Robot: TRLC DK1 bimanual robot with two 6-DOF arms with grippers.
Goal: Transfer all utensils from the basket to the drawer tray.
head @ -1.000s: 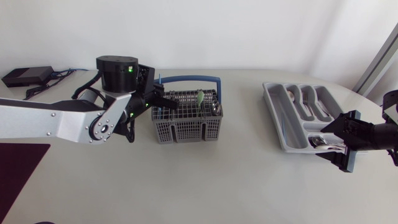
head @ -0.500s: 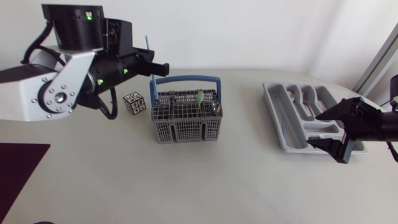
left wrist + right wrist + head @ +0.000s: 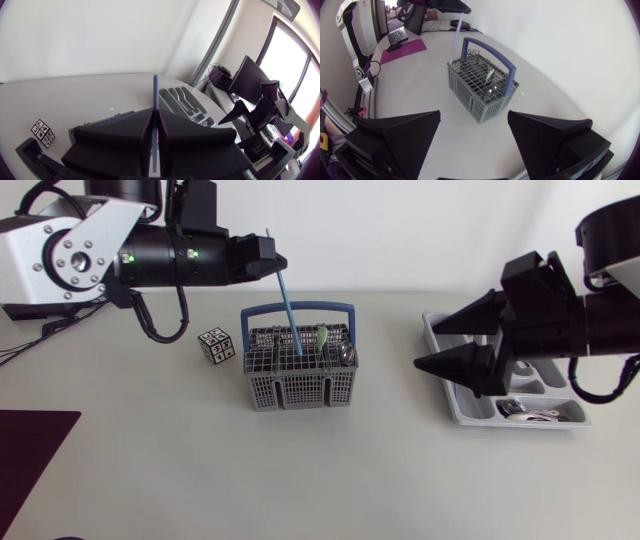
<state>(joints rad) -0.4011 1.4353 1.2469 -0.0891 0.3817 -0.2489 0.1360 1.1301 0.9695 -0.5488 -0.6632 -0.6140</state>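
The left gripper point(image 3: 262, 262), high above the table, is clamped on a thin blue utensil point(image 3: 286, 298) that slants down from its fingers, its lower end at the grey basket point(image 3: 297, 388). The right gripper point(image 3: 428, 346), fingers spread wide and holding nothing, hovers over the basket-side edge of the drawer tray point(image 3: 462, 408), which holds cutlery point(image 3: 525, 411)

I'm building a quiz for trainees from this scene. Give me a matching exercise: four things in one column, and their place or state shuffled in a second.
1 blue utensil
2 green utensil
3 cube
4 right gripper

A open
B on the table beside the basket
C held in the left gripper
D in the basket, no gripper on it

Pairs: 1-C, 2-D, 3-B, 4-A
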